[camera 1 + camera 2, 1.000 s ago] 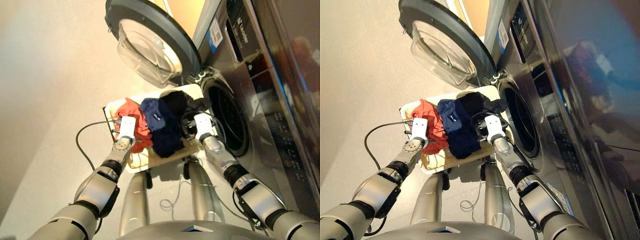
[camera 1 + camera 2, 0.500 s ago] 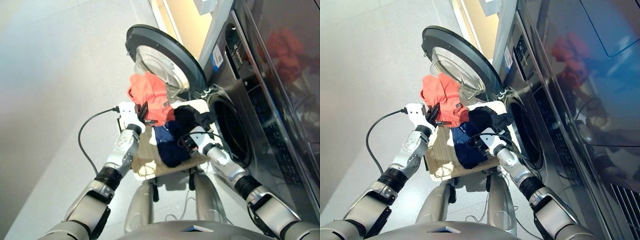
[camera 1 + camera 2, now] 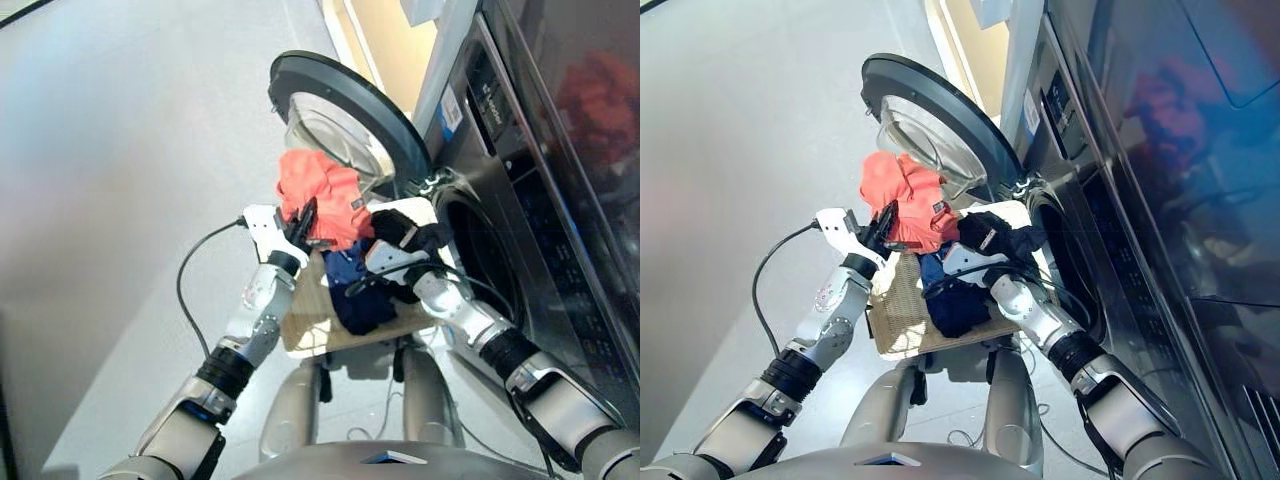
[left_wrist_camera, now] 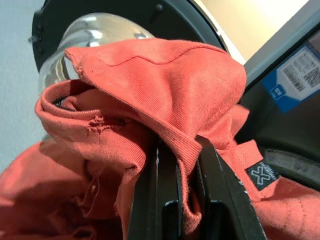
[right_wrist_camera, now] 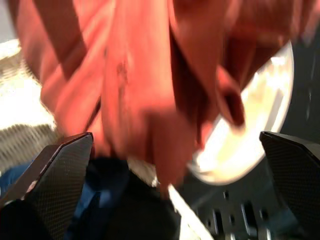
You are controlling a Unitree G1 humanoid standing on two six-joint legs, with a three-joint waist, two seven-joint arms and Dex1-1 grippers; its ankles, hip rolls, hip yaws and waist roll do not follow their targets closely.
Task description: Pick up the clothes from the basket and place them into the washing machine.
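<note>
Grip of left gripper (image 4: 175,200) was clenched on orange-red garment (image 3: 322,195), raised above basket (image 3: 310,322); right gripper (image 5: 165,165) gaped empty; advisable to swing wide past door (image 3: 345,105) into drum opening (image 3: 485,265).

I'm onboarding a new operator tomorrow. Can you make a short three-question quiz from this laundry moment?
1. True or false: the left tool is shut on the orange-red garment.
2. Which garments lie in the basket? A) orange-red and black B) navy blue and black C) none
3. Fill in: the washing machine door is ____.

Key
1. True: the cloth is pinched between its two fingers and lifted above the basket.
2. B: the navy blue garment and the black garment lie there, by the open right tool.
3. Open, swung out beside the drum hole.
</note>
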